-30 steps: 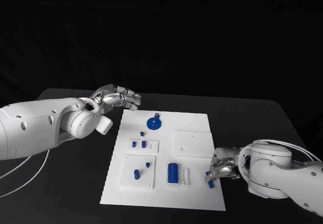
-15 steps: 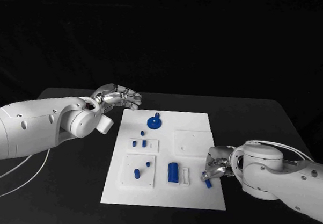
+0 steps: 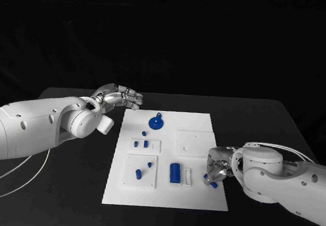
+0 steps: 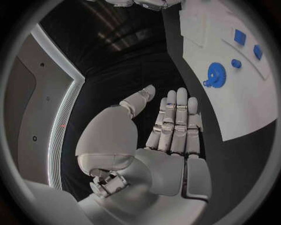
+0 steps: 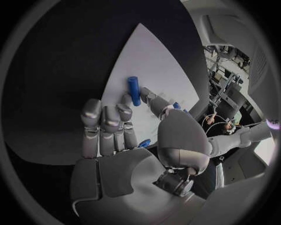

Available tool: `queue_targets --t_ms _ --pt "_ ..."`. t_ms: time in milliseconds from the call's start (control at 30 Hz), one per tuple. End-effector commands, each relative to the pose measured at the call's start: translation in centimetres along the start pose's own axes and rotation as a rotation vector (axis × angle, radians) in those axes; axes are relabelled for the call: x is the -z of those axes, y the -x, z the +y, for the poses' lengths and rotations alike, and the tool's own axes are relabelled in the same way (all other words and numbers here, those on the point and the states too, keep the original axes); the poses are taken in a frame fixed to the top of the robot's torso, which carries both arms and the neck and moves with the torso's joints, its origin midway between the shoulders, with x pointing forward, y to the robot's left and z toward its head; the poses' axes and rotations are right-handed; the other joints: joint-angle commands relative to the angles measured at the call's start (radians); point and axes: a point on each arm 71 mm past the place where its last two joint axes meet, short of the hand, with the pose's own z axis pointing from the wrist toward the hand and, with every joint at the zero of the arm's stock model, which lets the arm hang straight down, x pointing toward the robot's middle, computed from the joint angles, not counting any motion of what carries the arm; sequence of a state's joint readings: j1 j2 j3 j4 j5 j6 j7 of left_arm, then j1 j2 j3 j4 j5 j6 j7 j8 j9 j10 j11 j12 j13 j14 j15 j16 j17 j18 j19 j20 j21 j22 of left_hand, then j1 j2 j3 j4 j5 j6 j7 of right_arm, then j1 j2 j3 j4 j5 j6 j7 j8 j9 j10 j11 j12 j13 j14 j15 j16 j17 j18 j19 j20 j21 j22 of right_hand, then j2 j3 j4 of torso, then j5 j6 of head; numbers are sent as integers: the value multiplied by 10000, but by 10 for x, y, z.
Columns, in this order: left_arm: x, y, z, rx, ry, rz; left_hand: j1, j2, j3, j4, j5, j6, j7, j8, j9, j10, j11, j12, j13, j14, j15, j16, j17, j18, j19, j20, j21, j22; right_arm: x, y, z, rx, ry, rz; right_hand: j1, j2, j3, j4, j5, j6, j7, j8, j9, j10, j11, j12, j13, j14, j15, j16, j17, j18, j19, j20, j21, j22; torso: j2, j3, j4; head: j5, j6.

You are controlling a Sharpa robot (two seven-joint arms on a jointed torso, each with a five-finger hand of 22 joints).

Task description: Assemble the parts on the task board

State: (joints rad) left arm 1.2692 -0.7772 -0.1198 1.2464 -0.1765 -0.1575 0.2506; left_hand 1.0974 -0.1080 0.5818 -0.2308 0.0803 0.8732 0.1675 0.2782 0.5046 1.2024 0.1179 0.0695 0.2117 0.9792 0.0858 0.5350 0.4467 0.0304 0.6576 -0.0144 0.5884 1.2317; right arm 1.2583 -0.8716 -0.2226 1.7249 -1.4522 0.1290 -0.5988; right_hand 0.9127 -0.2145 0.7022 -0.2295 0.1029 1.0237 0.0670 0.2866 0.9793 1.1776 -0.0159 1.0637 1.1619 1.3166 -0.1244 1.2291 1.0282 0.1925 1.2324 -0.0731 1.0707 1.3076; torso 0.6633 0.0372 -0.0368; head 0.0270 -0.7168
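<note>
R hand [image 3: 218,172] sits at the board's [image 3: 193,200] right edge, pinching a small blue peg [image 3: 212,182] betw. thumb & fingers. L hand [image 3: 120,96] hovers off the board's far-left corner, fingers straight & together, holding nothing. Blue gear [image 3: 156,124] lies near the board's far edge, blue cylinder [image 3: 174,173] toward its near edge.

The left arm [image 3: 28,129] enters from 9 o'clock and reaches toward 2 o'clock, its wrist bent. The left hand [image 3: 119,97] hovers with fingers [image 4: 175,117] straight, side by side and empty, thumb apart from them. The right arm [image 3: 297,184] comes in from 4 o'clock and lies toward 9 o'clock. The right hand [image 3: 218,170] is low, palm down, its fingers [image 5: 105,126] curled and the thumb opposite them. It grips a small blue peg.
</note>
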Motion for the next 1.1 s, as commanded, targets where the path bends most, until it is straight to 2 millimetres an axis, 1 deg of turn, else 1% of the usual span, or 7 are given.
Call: queue_targets --t_ms 33,133,300,567,700,867,1100 --pt "0 -2 -1 67 -70 149 -68 -24 -1 71 25 -76 -6 63 -10 -24 0 23 -5 72 32 -47 15 -41 32 37 -56 11 -4 -22 1 617 -24 723 167 22 -2 -118 68 -233 322 -482 -3323 -35 32 -31 6 6 63 -60 -13 693 -10 74 31 158 6 2 -3 7 -11" --pt "0 -2 -1 68 -71 153 -69 -24 -1 73 25 -77 -6 63 -10 -23 -1 23 -4 73 32 -49 18 -41 32 37 -57 12 -4 -21 1 655 -43 595 388 184 22 -310 161 -179 318 -496 -3377 -31 25 -30 3 6 59 -68 -15 693 -19 99 33 158 5 4 -4 8 -15" --pt "0 -2 -1 70 -74 164 -71 -22 -1 76 25 -78 -7 63 -11 -22 -1 23 -4 75 31 -51 23 -41 33 36 -58 14 -5 -20 2 707 -33 467 410 482 2 -419 389 -90 308 -495 -3432 -14 19 -28 -5 7 56 -72 -14 693 -24 142 38 158 3 5 -3 4 -29" --pt "0 -3 -2 75 -82 189 -72 -17 -1 81 27 -78 -8 64 -12 -19 -3 25 -3 80 30 -55 32 -40 35 35 -61 18 -5 -17 4 455 8 81 41 635 -56 -208 855 170 244 -461 -3550 63 -42 -21 -28 21 11 -75 -15 693 -6 207 48 153 4 1 -3 4 -39" --pt "0 -3 -2 75 -83 189 -72 -14 0 84 27 -78 -8 65 -12 -18 -4 25 -3 81 30 -58 36 -40 36 35 -62 20 -5 -16 2 -185 53 -84 -59 832 -43 -128 1137 329 197 -420 -3596 157 -88 -13 -48 31 -25 -65 -12 693 23 213 64 151 4 5 5 9 -42" --pt "0 -2 -1 71 -75 171 -73 -12 0 86 28 -77 -9 65 -13 -16 -4 26 -2 83 29 -60 40 -40 37 35 -64 22 -5 -12 -5 -2249 92 -142 -270 842 -64 64 1044 392 173 -428 -3661 219 -109 -37 -77 35 -51 -65 -17 693 61 209 76 145 2 10 3 32 -47" --pt "0 -2 -1 74 -73 183 -71 -9 1 88 29 -76 -11 67 -13 -14 -6 27 -1 87 28 -65 50 -39 38 33 -67 26 -2 1 -6 -3196 200 -462 -342 809 -61 133 952 440 159 -422 -3692 243 -124 -49 -88 36 -66 -66 -22 693 78 189 80 142 6 1 6 43 -58"
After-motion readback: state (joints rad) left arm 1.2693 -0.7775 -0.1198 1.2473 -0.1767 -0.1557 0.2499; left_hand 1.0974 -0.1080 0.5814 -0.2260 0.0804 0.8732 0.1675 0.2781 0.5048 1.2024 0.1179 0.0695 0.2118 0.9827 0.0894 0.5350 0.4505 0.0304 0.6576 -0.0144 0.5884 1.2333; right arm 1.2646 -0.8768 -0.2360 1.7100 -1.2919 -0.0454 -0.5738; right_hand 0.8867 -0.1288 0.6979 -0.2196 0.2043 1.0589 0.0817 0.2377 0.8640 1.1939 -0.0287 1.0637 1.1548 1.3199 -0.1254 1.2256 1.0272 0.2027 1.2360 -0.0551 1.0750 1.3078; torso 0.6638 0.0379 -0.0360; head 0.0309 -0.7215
